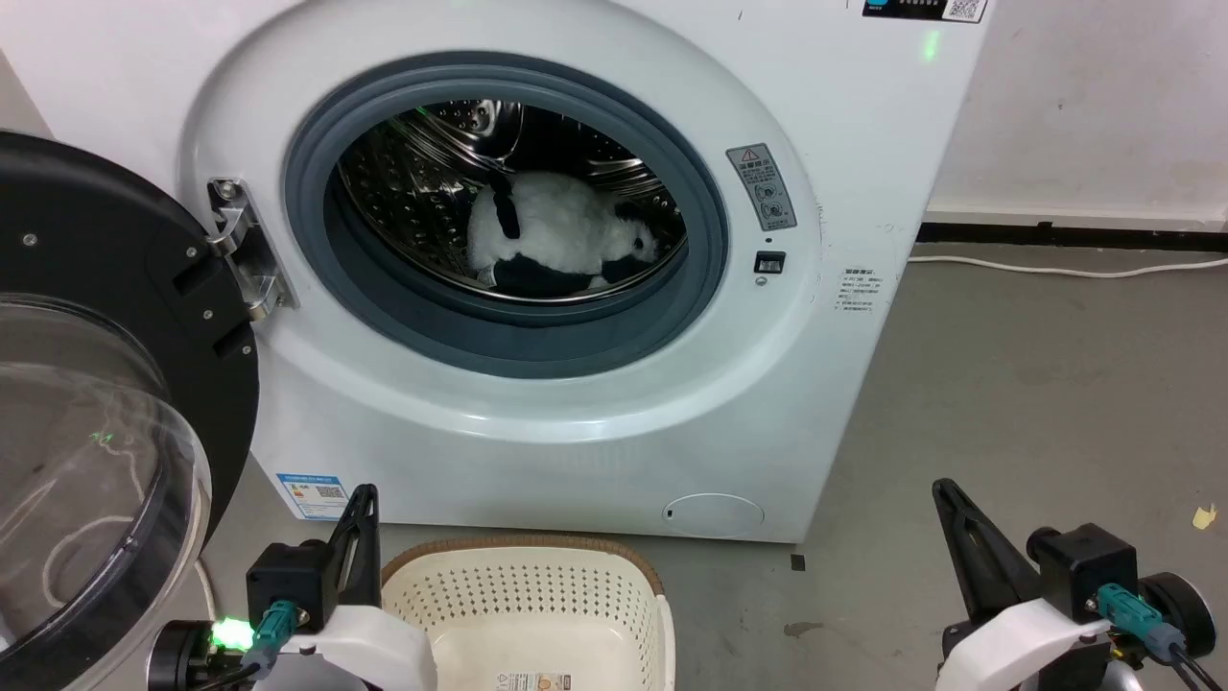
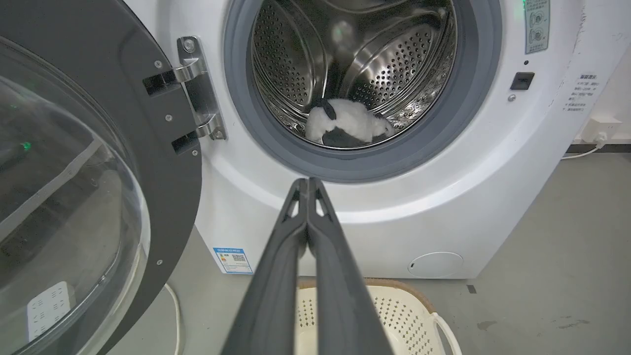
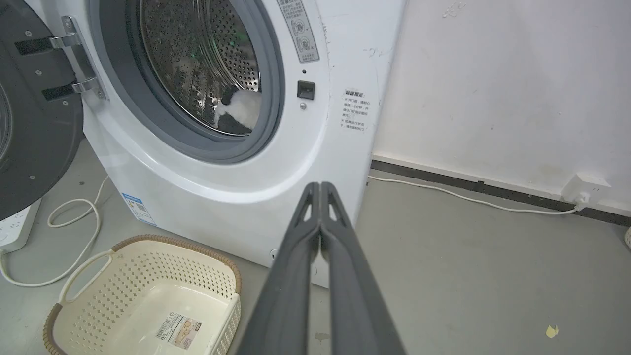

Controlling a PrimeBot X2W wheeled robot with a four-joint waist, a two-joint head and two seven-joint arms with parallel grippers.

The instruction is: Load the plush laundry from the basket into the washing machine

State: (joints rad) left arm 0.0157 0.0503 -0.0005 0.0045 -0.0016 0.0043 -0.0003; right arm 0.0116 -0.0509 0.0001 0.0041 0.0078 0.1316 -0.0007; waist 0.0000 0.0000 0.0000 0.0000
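**Washer [image 1: 863,144] with door [image 1: 96,384] open.** The left fingers [image 2: 307,187] are pressed together along their length and nothing is held between them. The right fingers [image 3: 320,190] are likewise closed tip to tip and empty. The plush [image 1: 556,230] is lodged at the bottom of the drum [image 1: 422,182], beyond and above both sets of fingertips and well apart from them. The open door is seen to the left of the left fingers, its clear dome turned outward. The basket [image 1: 528,595] is set on the floor [image 1: 1036,384] just in front of the washer. It lies between the two sets of fingers in the head view and below the left fingertips in the left wrist view. A label [image 3: 177,330] is shown on its base. A white cable [image 3: 468,197] is laid along the floor to the right of the right fingers and is led to a wall socket [image 3: 584,190].
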